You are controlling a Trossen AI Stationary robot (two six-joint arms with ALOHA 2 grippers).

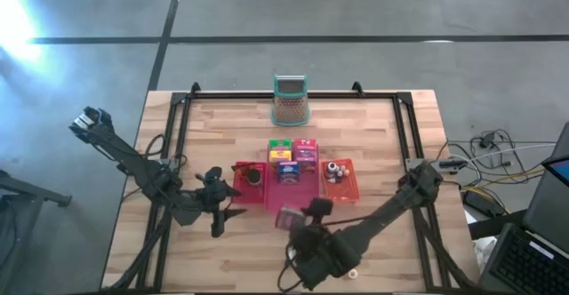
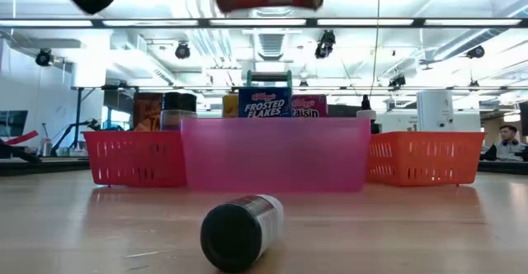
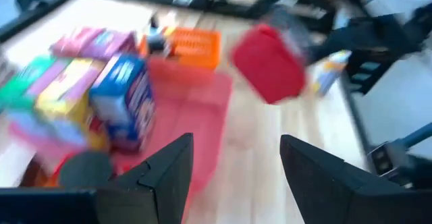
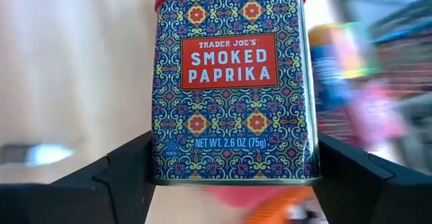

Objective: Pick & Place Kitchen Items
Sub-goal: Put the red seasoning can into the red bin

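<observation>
Tipped-over smoked paprika tin (image 4: 229, 82) gripped above table

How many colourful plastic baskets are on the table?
3, side by side in a row: the red basket on the left arm's side, the pink basket in the middle, the orange basket on the right arm's side. None looks hidden.

Right pincer (image 4: 233, 163) clamped on a load, raised; left pincer (image 3: 233, 177) parted, empty
</observation>
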